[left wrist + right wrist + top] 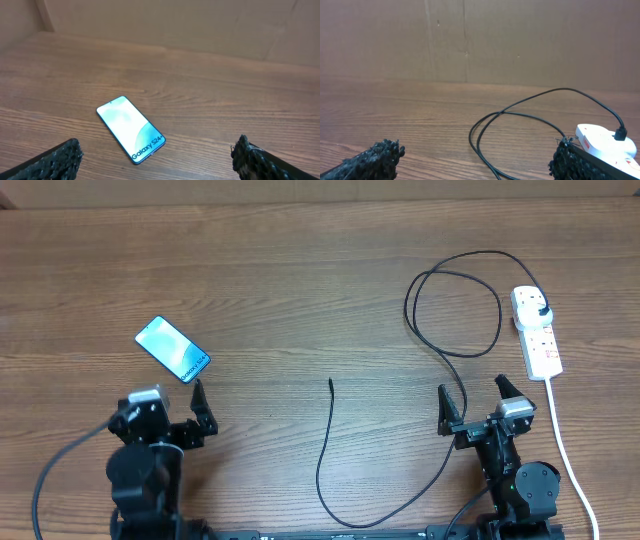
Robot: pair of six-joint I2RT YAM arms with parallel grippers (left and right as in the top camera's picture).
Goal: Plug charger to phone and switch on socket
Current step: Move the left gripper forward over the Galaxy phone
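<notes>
The phone lies flat at the left of the table, screen up, reading "Galaxy S24+"; it also shows in the left wrist view. The black charger cable loops from its plug in the white socket strip down to a free tip at mid-table. The cable loop and the socket show in the right wrist view. My left gripper is open and empty just below the phone. My right gripper is open and empty, left of the socket, over the cable.
The socket's white cord runs down the right side toward the table's front edge. A brown cardboard wall stands behind the table. Both arm bases sit at the front edge.
</notes>
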